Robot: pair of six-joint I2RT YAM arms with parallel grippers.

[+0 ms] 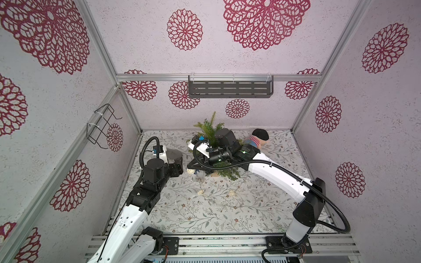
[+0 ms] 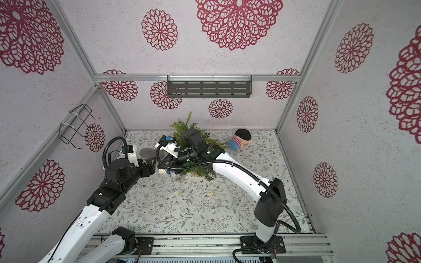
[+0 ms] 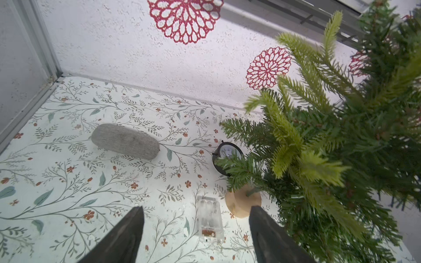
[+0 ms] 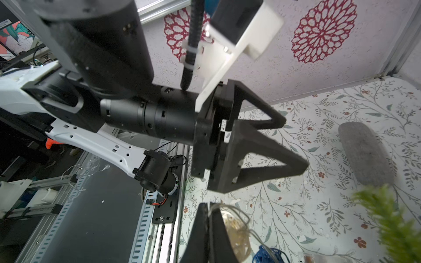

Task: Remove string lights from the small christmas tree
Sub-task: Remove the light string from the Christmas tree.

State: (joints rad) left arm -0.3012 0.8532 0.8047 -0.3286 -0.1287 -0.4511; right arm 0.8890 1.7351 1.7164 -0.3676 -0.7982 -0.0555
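Note:
The small christmas tree [image 1: 213, 134] stands at the back middle of the table on a tan round base [image 3: 241, 202]. My right arm reaches over the tree. My right gripper [image 4: 209, 206] is shut on the thin pale wire of the string lights. A cream ball [image 4: 237, 230] and a blue ball [image 4: 266, 252] hang just beyond its tips. The lights' clear box [image 3: 209, 218] lies on the table beside the base. My left gripper [image 3: 197, 209] hovers open to the left of that box with nothing in it. Two cream balls [image 1: 201, 192] lie loose further forward.
A grey oblong pouch [image 3: 125, 140] lies left of the tree. A small round black-framed disc [image 3: 227, 152] stands by the lower branches. The striped plush doll [image 1: 256, 141] lies at the back right. A dark shelf [image 1: 230, 88] and a wire rack [image 1: 102, 127] hang on the walls.

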